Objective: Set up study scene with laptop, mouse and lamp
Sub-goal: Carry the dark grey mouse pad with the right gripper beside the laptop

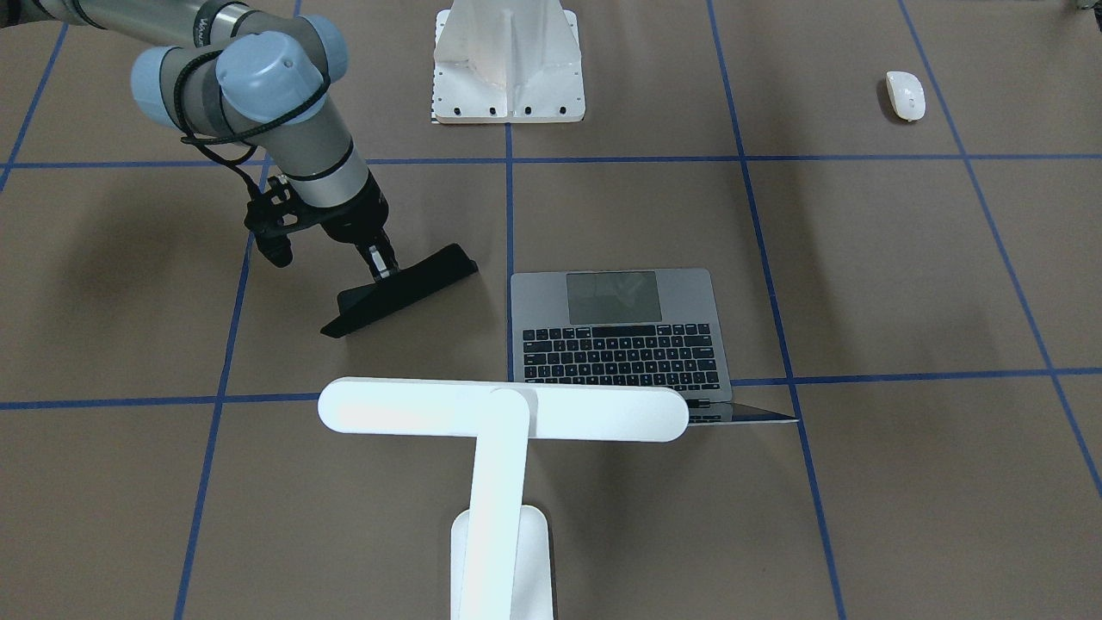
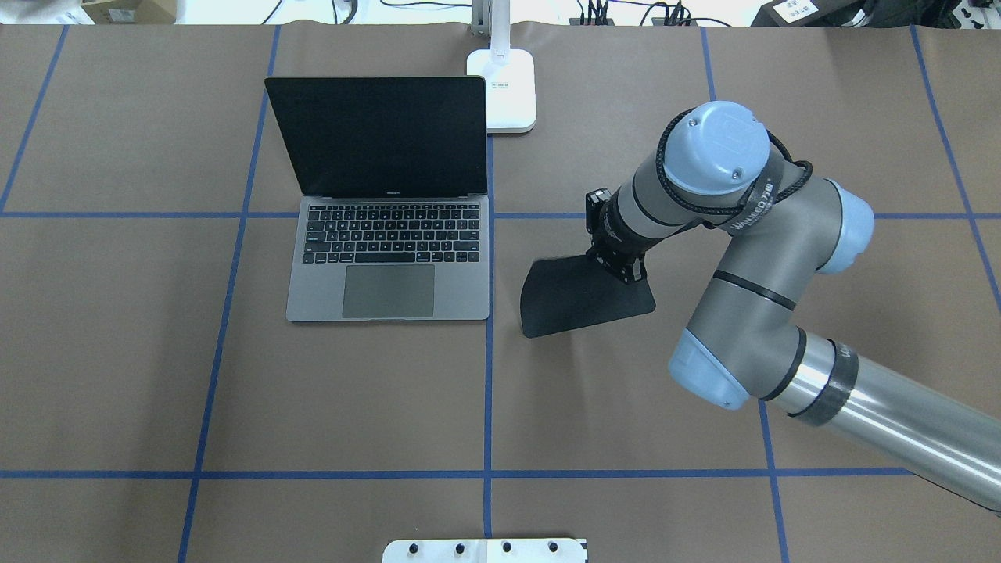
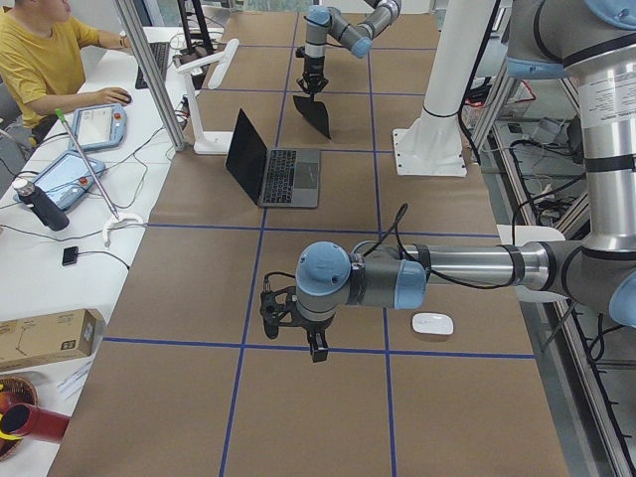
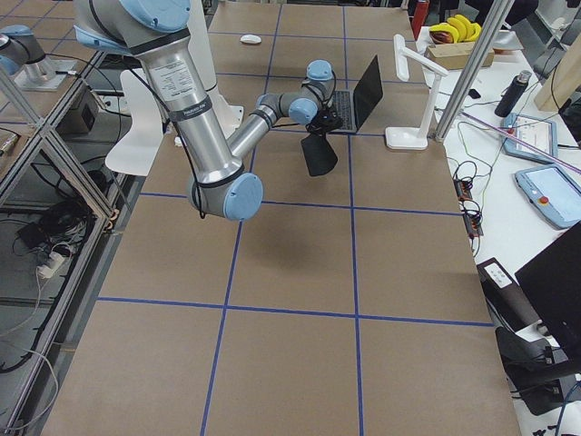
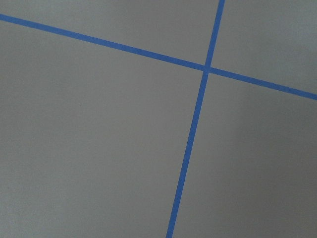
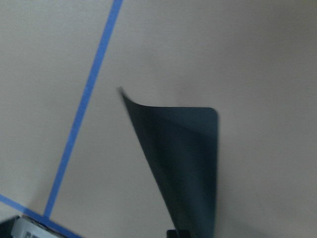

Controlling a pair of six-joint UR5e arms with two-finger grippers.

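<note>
The grey laptop point(image 2: 389, 258) stands open on the table, screen dark; it also shows in the front view point(image 1: 620, 331). The white T-shaped lamp point(image 1: 504, 412) stands behind it, with its base point(image 2: 504, 86) at the far edge. The white mouse point(image 1: 906, 95) point(image 3: 432, 323) lies alone near the robot's left side, close to my left arm. My right gripper point(image 2: 622, 270) is shut on the edge of a flat black mat point(image 2: 583, 297), which it holds tilted just right of the laptop point(image 1: 400, 293). My left gripper point(image 3: 316, 343) points down over bare table; I cannot tell whether it is open.
A white bolted pedestal point(image 1: 508, 69) stands at the robot's side of the table. An operator point(image 3: 40, 60) sits past the far edge, with tablets and cables on a side bench. Blue tape lines point(image 5: 190, 144) grid the brown table.
</note>
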